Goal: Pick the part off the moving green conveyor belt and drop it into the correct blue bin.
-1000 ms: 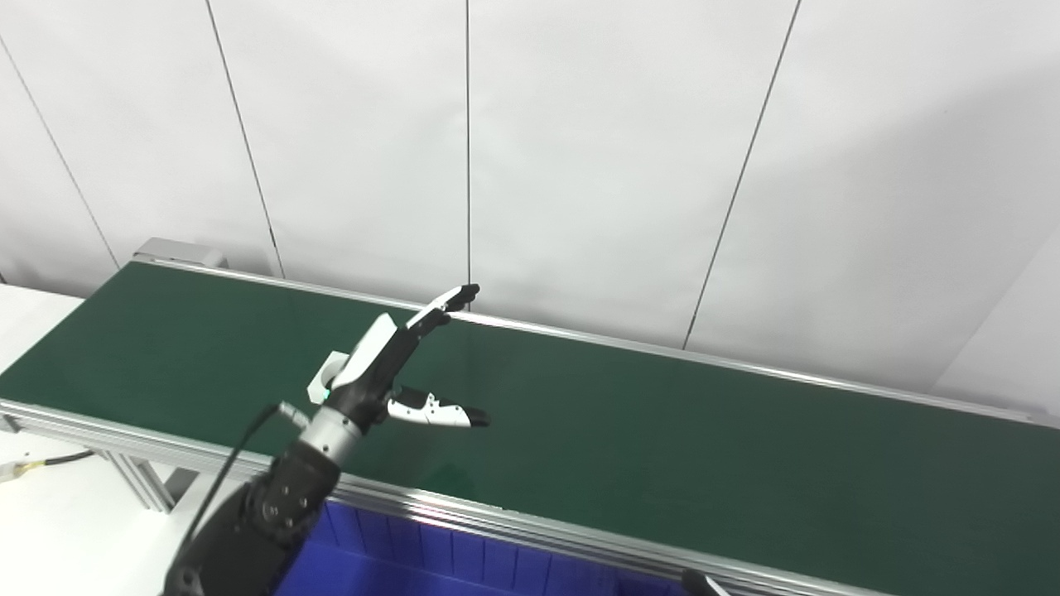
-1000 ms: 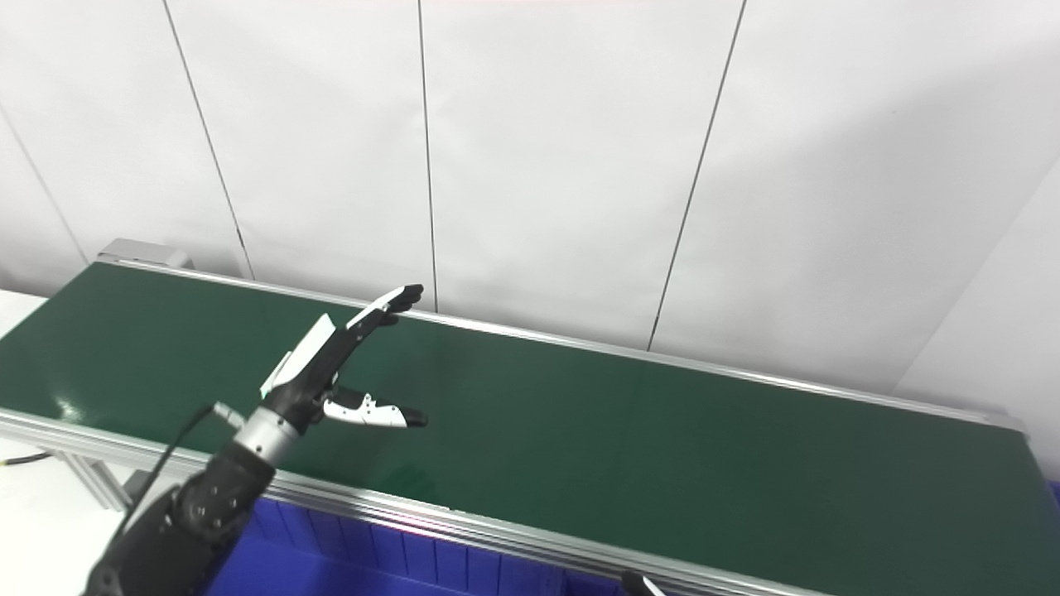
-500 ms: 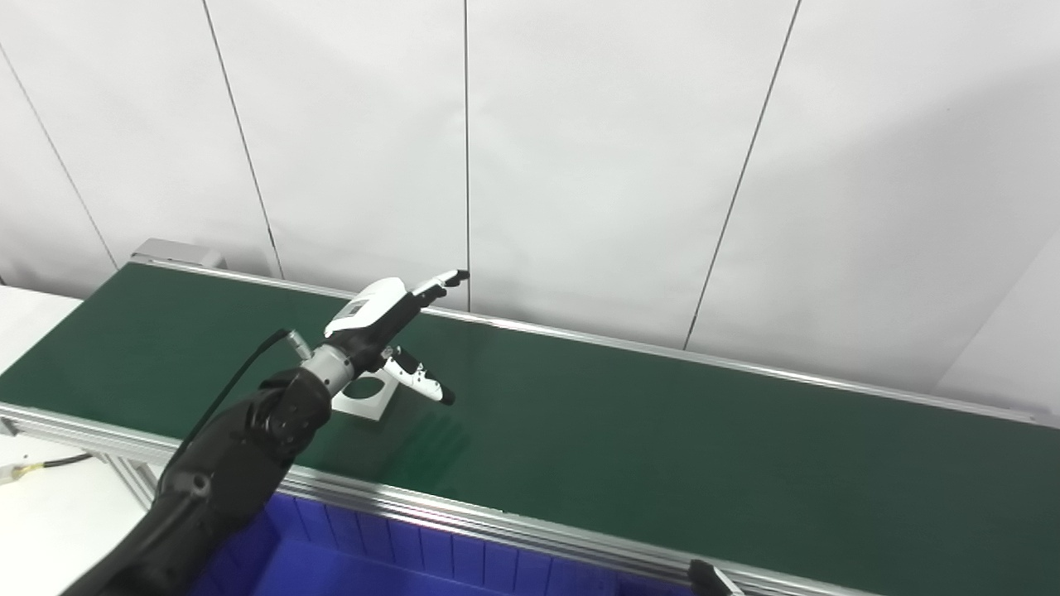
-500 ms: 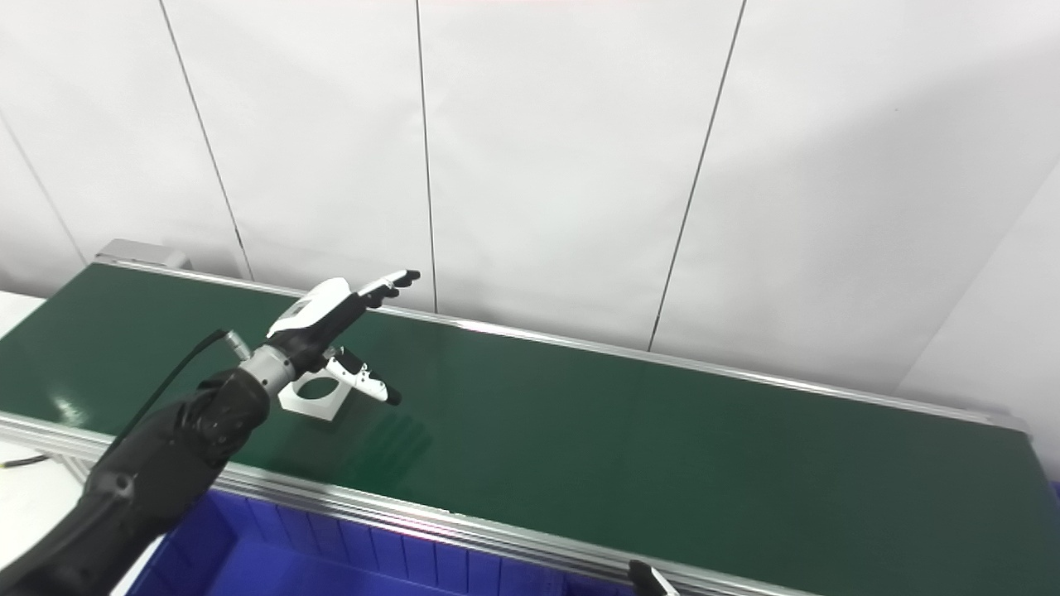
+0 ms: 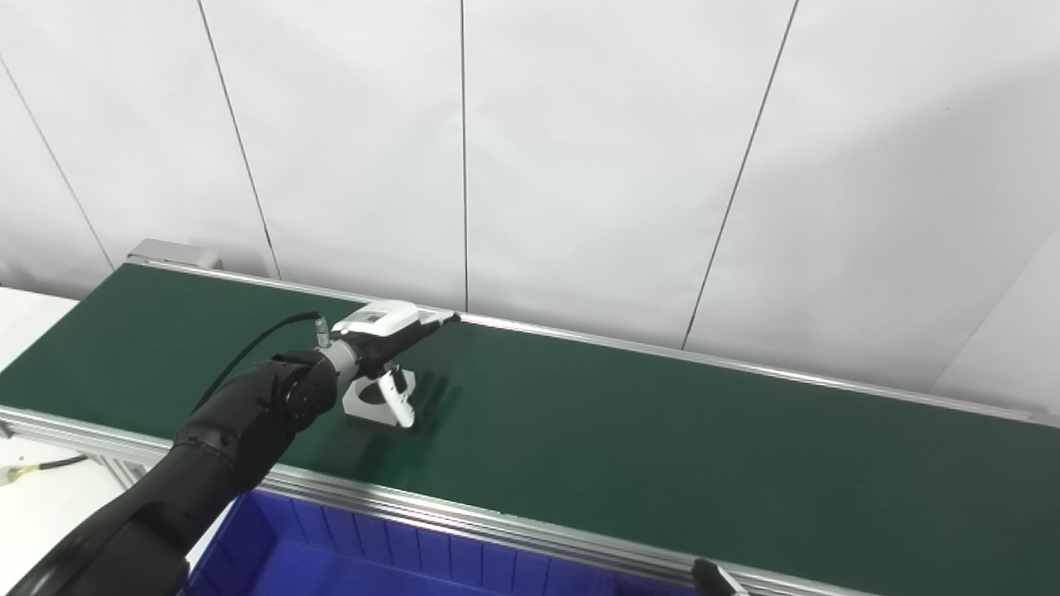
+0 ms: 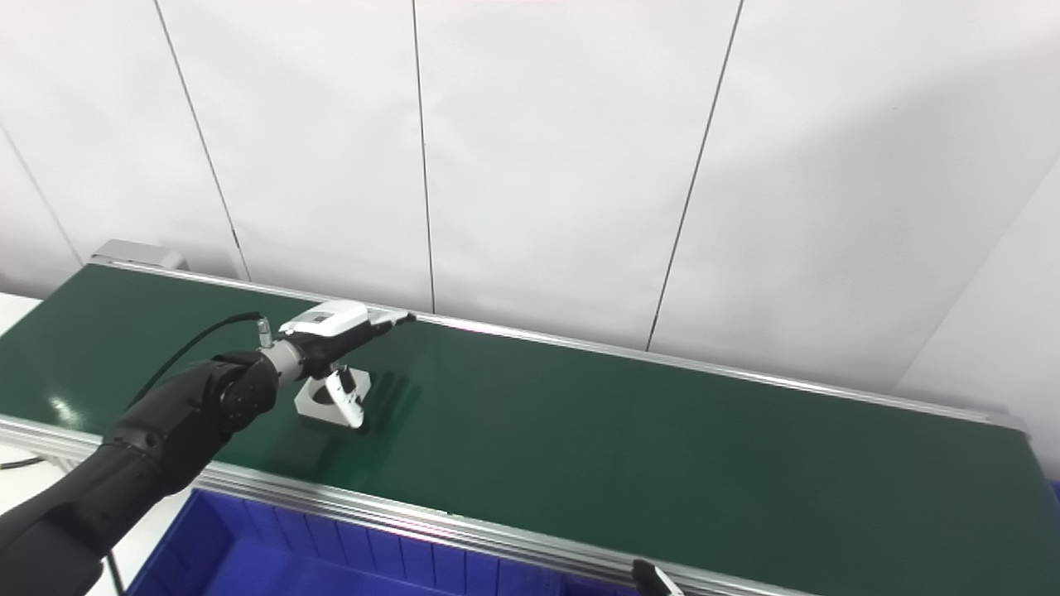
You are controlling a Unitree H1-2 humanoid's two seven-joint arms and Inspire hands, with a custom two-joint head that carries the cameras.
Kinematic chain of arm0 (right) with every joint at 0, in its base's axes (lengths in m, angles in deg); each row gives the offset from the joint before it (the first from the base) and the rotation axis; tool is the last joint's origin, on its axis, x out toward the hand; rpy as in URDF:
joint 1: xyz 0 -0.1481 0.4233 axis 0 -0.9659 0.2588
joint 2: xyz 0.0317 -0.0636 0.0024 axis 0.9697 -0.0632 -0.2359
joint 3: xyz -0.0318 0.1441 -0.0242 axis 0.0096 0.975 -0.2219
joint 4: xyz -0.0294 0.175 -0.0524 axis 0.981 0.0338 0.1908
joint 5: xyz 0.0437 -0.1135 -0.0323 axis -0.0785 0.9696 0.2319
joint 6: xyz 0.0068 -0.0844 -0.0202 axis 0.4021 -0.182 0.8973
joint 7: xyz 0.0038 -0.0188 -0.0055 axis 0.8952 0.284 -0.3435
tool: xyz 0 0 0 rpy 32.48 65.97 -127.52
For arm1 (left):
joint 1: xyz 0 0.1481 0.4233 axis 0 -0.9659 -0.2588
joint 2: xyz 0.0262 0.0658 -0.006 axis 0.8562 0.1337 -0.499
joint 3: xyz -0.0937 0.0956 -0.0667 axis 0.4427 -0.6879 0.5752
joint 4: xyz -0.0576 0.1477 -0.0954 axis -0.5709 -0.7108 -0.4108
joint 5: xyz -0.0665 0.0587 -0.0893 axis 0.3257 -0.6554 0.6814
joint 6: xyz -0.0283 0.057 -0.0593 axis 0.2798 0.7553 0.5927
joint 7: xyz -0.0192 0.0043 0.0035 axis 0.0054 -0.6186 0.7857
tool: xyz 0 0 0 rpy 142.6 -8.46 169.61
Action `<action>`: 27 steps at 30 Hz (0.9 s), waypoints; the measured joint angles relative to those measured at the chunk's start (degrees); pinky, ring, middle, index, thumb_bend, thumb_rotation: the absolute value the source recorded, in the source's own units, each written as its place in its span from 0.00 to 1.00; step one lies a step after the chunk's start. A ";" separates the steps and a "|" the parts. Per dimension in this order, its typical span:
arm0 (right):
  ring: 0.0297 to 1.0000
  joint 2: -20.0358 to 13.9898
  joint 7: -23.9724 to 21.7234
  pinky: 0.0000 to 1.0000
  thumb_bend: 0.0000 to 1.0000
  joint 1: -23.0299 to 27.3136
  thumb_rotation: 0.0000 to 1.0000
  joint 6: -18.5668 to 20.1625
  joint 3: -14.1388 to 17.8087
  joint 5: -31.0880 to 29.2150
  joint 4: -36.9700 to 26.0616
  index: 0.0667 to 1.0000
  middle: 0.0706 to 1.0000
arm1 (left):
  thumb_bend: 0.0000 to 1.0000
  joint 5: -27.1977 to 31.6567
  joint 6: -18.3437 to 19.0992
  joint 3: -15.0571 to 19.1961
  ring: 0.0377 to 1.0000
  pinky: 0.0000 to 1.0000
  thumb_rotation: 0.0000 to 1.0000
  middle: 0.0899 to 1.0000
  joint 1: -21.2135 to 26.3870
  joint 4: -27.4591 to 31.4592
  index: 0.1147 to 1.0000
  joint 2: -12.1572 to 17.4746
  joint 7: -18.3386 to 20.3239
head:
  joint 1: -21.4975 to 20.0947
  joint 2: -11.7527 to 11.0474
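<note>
My left hand [image 5: 383,324] hovered over the white part [image 5: 374,401] (on the green belt [image 5: 662,439]); fingers [image 5: 435,318] apart, thumb down beside it, nothing gripped.

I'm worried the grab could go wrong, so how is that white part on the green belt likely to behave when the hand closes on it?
The white part looks like a thick, rigid block with a round hole, so it probably won't flex. Lying low on the smooth green belt, it may slide rather than tip or roll. The left hand is right over it with its thumb down beside it, so a grip across the thick sides seems likely.
</note>
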 measured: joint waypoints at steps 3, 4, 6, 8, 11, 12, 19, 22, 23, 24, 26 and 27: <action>0.81 -0.04 0.01 0.78 0.81 -0.03 0.70 0.00 0.05 -0.67 -0.02 0.81 0.80 | 0.98 -0.37 1.89 -0.61 0.97 0.95 0.14 0.97 0.17 0.26 0.97 0.23 1.97 | 0.18 0.09; 0.81 -0.03 0.00 0.79 0.81 -0.06 0.70 0.00 0.07 -0.84 -0.02 0.81 0.80 | 0.98 -0.47 2.22 -0.95 0.97 0.95 0.14 0.97 0.17 0.61 0.97 0.40 2.58 | 0.26 0.09; 0.82 -0.04 -0.01 0.80 0.81 -0.12 0.71 0.00 0.07 -1.06 -0.01 0.81 0.80 | 0.98 -0.52 3.39 -1.16 0.97 0.95 0.10 0.97 0.17 1.28 0.96 0.56 3.93 | 0.35 0.09; 0.82 -0.05 0.02 0.79 0.80 -0.12 0.71 0.00 0.04 -1.03 -0.01 0.81 0.80 | 0.97 -0.52 5.03 -1.17 0.97 0.95 0.08 0.97 0.17 1.48 0.96 0.56 4.70 | 0.44 0.09; 0.81 -0.05 0.25 0.79 0.78 -0.12 0.69 0.00 0.00 -1.01 -0.01 0.81 0.80 | 0.91 -0.84 6.28 -1.91 0.98 0.94 0.03 0.98 0.17 1.43 0.97 0.56 5.08 | 0.44 0.09; 0.81 -0.06 0.30 0.79 0.78 -0.11 0.69 0.00 -0.02 -1.01 -0.01 0.81 0.80 | 0.90 -1.55 6.44 -2.43 0.98 0.94 0.03 0.98 0.17 1.38 0.97 0.56 5.09 | 0.44 0.09; 0.82 -0.07 0.44 0.79 0.80 -0.24 0.72 0.00 -0.03 -1.39 -0.02 0.82 0.81 | 0.70 -1.83 5.82 -2.62 0.65 0.55 0.00 0.74 0.08 -0.11 0.83 -0.20 2.40 | 0.44 0.35; 0.81 -0.10 0.65 0.79 0.80 -0.26 0.71 0.00 -0.03 -1.39 -0.05 0.81 0.80 | 0.56 -0.95 3.27 -1.65 0.55 0.50 0.00 0.51 0.06 -2.00 0.58 -0.96 -1.68 | 0.44 0.26; 0.81 -0.13 0.70 0.78 0.80 -0.28 0.71 -0.01 -0.03 -1.39 -0.06 0.81 0.80 | 0.53 -1.00 1.64 -1.77 0.53 0.50 0.00 0.47 0.07 -2.94 0.52 -1.17 -3.01 | 0.44 0.52; 0.81 -0.15 0.71 0.79 0.79 -0.28 0.71 -0.01 -0.03 -1.40 -0.06 0.81 0.80 | 0.52 -1.09 0.34 -1.94 0.50 0.47 0.00 0.43 0.08 -3.97 0.48 -1.41 -5.02 | 0.35 0.53; 0.81 -0.19 0.73 0.79 0.80 -0.37 0.72 -0.01 -0.03 -1.41 -0.08 0.82 0.80 | 0.51 -1.31 -1.75 -2.38 0.47 0.43 0.00 0.41 0.10 -5.59 0.47 -1.89 -7.78 | 0.35 0.53; 0.81 -0.19 0.73 0.79 0.80 -0.42 0.73 -0.01 -0.02 -1.41 -0.08 0.82 0.80 | 0.51 -1.55 -2.36 -2.49 0.45 0.42 0.00 0.40 0.10 -6.08 0.47 -2.09 -8.92 | 0.35 0.53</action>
